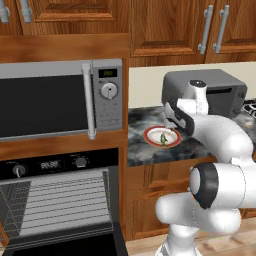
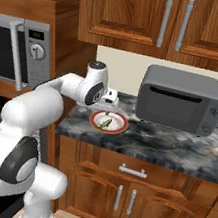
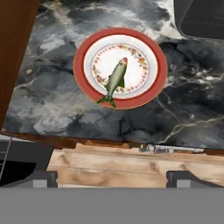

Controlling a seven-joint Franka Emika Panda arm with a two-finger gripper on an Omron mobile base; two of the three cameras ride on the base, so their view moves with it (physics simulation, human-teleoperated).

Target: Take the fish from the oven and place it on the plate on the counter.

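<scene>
The slim green-and-dark fish (image 3: 116,80) lies free on the small round white plate with a red-orange rim (image 3: 154,89), its tail reaching the rim at the plate's near edge. The plate rests on the dark grey-and-white marbled stone counter (image 3: 65,100), near its front edge and to the left of the grey boxy toaster oven (image 2: 181,100). The two-finger gripper (image 3: 111,178) hangs above the plate with its jaws spread wide and nothing between them. To the left, the large black built-in oven (image 1: 60,205) stands with its door down and its wire racks bare, beneath the silver microwave with a dial (image 1: 62,97). By this evidence the placing appears done; only pulling the arm clear would remain.
</scene>
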